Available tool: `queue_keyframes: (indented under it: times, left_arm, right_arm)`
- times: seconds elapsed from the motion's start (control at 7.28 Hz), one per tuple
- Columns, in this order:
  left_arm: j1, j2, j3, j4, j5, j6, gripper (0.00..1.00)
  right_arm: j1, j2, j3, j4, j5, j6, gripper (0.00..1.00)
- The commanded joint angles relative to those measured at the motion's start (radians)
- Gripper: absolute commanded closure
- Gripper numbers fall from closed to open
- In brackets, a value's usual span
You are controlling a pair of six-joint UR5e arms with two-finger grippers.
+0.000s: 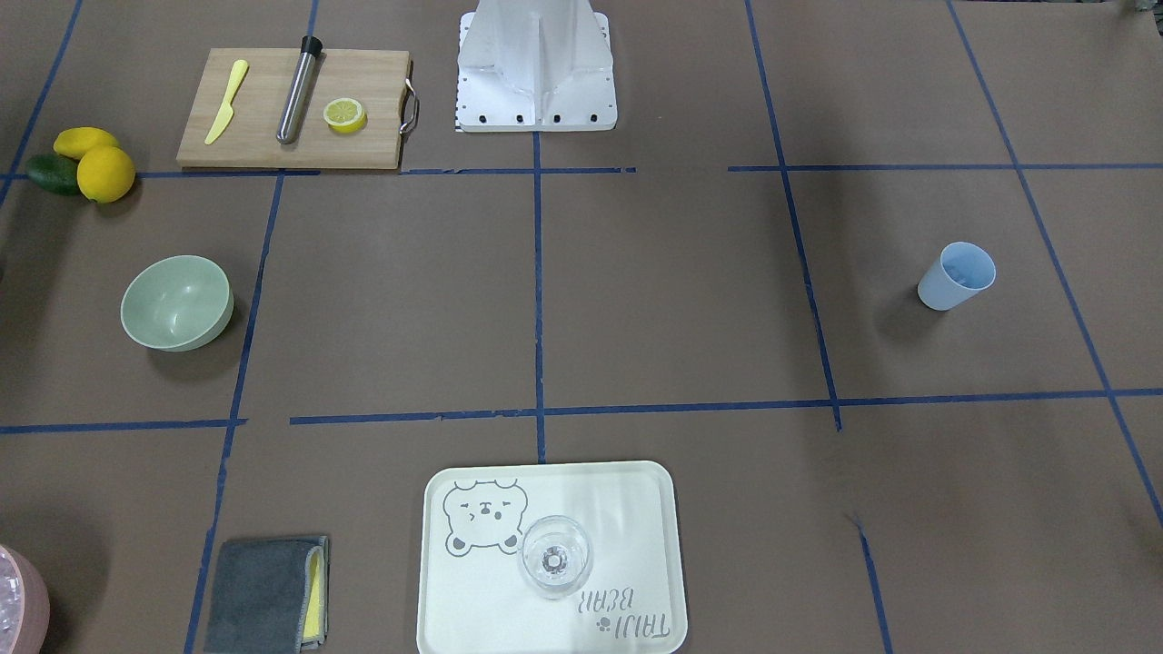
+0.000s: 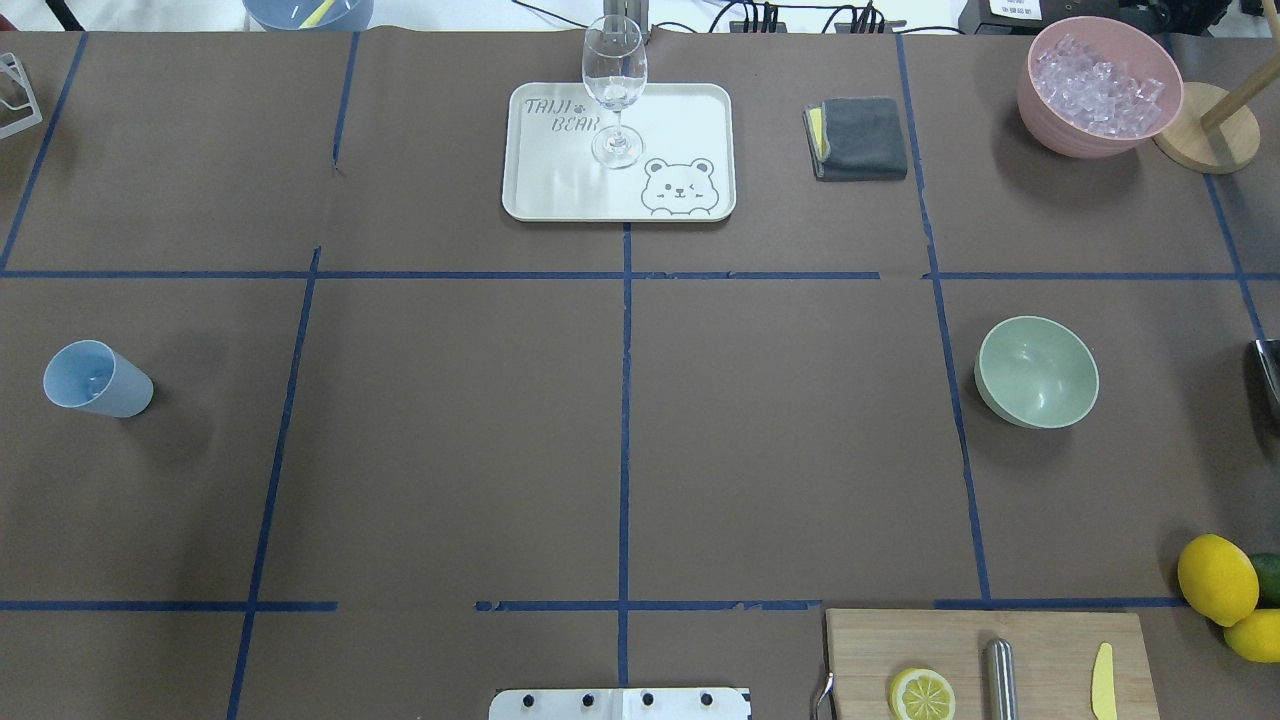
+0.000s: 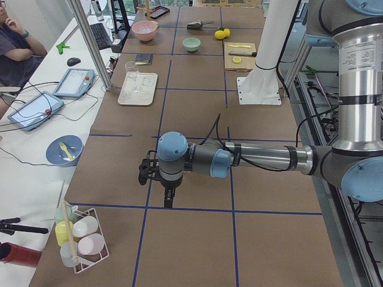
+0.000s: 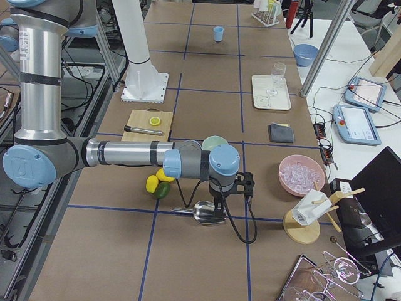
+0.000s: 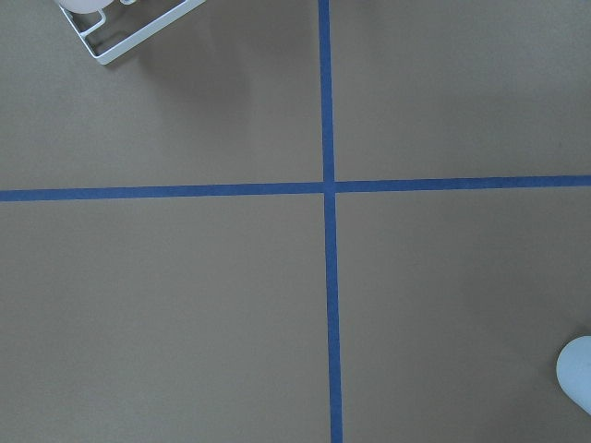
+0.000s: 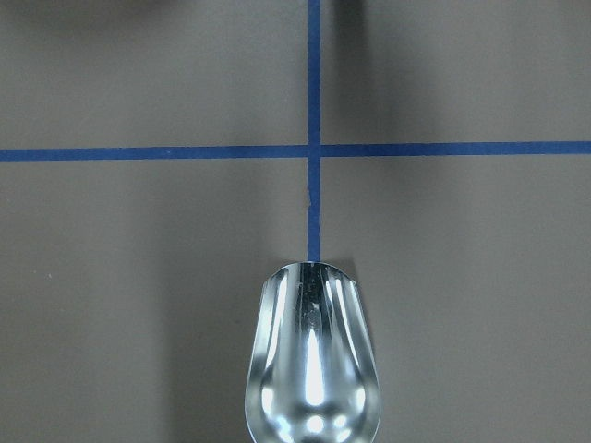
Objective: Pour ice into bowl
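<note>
Scoop: shiny fluted metal scoop (image 6: 312,355) is seen close under the right wrist camera, laid on the brown-papered counter (image 2: 450,450) with its mouth on a blue tape line.
Right hand: the right hand (image 4: 217,207) is held pointing down just over that scoop; whether it is spread or pressed together cannot be told.
Left hand: the left hand (image 3: 169,200) is held pointing down above a tape line; its spread cannot be told either.
Bowl: round pale sage-green plastic bowl (image 2: 1037,372) is set upright on the robot's right side, between the pink bowl of clear pieces (image 2: 1100,85) and the yellow lemons (image 2: 1217,578).
Cup: pale blue plastic cup (image 2: 97,378) is set upright on the robot's left side, well apart from the green bowl.
Ice: small clear cubes are heaped in the pink bowl; only a faint glint is seen inside the blue cup.
Tray: white bear-printed tray (image 2: 560,180) is placed at the far edge, with a clear wine glass (image 2: 614,90) stood on it.
</note>
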Motion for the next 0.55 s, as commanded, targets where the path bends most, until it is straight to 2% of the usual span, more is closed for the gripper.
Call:
queue_keyframes:
  times: [0.0, 0.41]
  left_arm:
    - [0.0, 0.0, -0.002, -0.003, -0.003, 0.001, 0.0]
    - [0.005, -0.035, -0.057, -0.026, -0.017, -0.008, 0.0]
  right_arm:
    - [0.0, -0.001, 0.0, 0.0, 0.0, 0.0, 0.0]
    - [-0.008, 0.051, 0.024, 0.002, 0.002, 0.012, 0.0]
